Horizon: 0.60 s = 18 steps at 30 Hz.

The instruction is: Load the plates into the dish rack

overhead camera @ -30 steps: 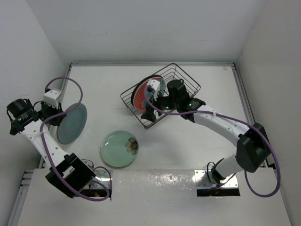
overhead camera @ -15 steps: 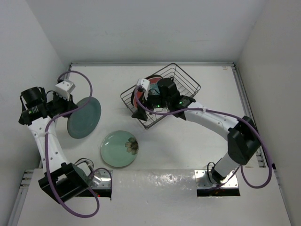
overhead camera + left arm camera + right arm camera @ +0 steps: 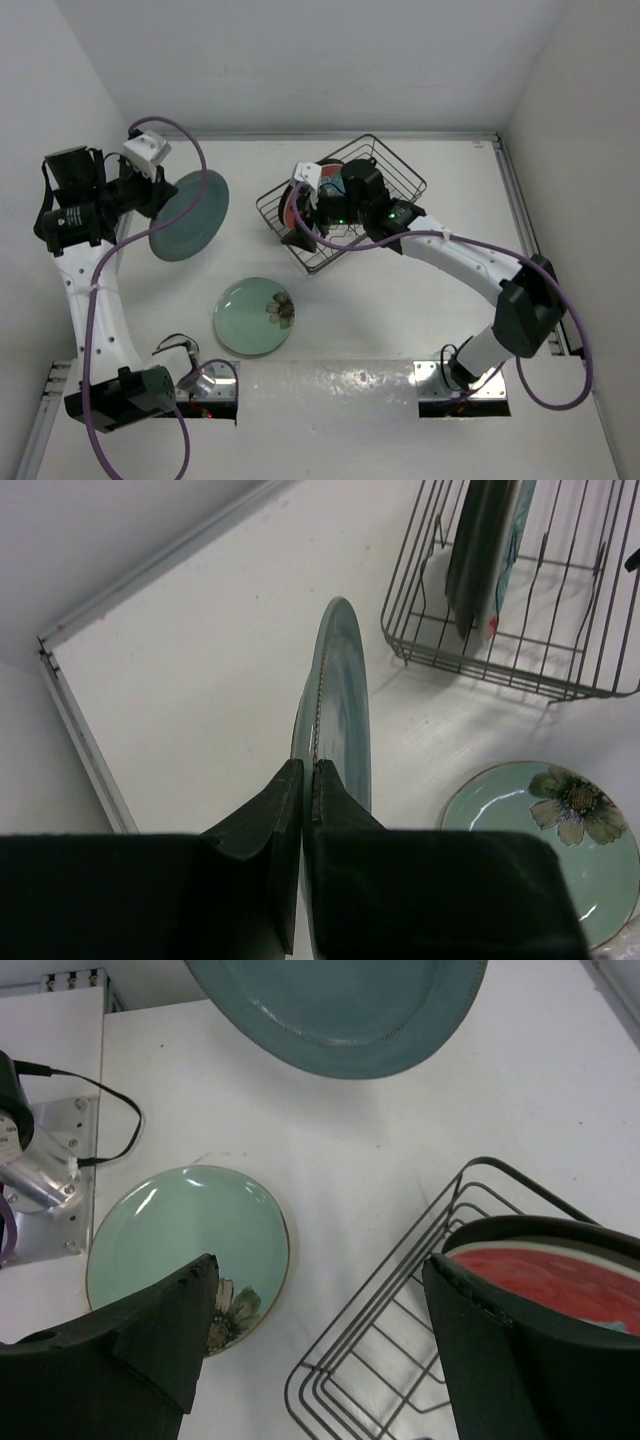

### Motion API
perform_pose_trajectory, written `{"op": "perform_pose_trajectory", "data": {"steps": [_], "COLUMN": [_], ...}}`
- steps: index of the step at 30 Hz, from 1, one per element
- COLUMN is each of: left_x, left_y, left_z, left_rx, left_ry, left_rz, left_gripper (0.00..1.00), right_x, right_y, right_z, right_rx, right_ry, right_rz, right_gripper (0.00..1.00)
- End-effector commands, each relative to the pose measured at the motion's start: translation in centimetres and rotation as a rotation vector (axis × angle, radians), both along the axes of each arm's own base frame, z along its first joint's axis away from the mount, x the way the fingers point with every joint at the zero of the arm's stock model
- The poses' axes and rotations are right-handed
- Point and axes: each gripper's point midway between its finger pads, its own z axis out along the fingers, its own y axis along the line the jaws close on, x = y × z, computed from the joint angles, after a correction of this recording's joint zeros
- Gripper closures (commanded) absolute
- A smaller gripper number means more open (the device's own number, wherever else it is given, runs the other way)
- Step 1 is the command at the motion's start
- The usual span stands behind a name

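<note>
Left arm swings up and rack-ward since a second ago, grey-blue plate [image 3: 190, 215] riding along. Left pincer [image 3: 308, 772] pinching its rim, plate on edge, off bench [image 3: 400, 300]. Red plate [image 3: 294, 206] standing in dish rack [image 3: 418, 185]; green flower plate [image 3: 254, 315] flat on bench. I count at least two in, two left. Right pincer [image 3: 320, 1260] spread, empty, over rack's left end.

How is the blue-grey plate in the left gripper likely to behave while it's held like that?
The blue-grey plate looks stiff and glazed, so probably slippery. The left gripper pinches only its rim, so it may pivot or slip. It hangs above the table, so a drop would likely chip it.
</note>
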Motion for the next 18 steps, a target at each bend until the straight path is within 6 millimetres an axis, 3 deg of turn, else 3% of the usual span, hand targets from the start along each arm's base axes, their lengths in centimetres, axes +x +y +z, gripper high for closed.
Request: {"op": "perform_pose_trajectory", "data": {"steps": [1, 3, 8, 13, 18], "left_x": [0.2, -0.5, -2.0, -2.6, -2.3], "left_y": [-1.8, -2.6, -4.3, -5.0, -5.6], "left_z": [6.2, 7.7, 10.4, 11.4, 11.7], "left_rx": [0.000, -0.010, -0.038, -0.056, -0.078], "left_ry": [-0.178, -0.206, -0.251, -0.265, -0.248], "left_rz": [-0.068, -0.098, -0.164, -0.181, -0.190], "left_gripper": [1.00, 1.00, 1.00, 1.00, 1.00], "right_x": [-0.5, -0.5, -0.4, -0.5, -0.3], "right_y": [-1.0, -1.7, -3.8, -4.8, -5.5], "right_z": [2.8, 3.2, 1.0, -0.4, -0.5], "right_rx": [0.021, 0.016, -0.042, -0.065, -0.072], "right_ry": [-0.108, -0.131, -0.114, -0.087, -0.092], "right_rz": [-0.009, -0.038, -0.131, -0.181, -0.216], "right_gripper": [0.18, 0.17, 0.18, 0.19, 0.20]}}
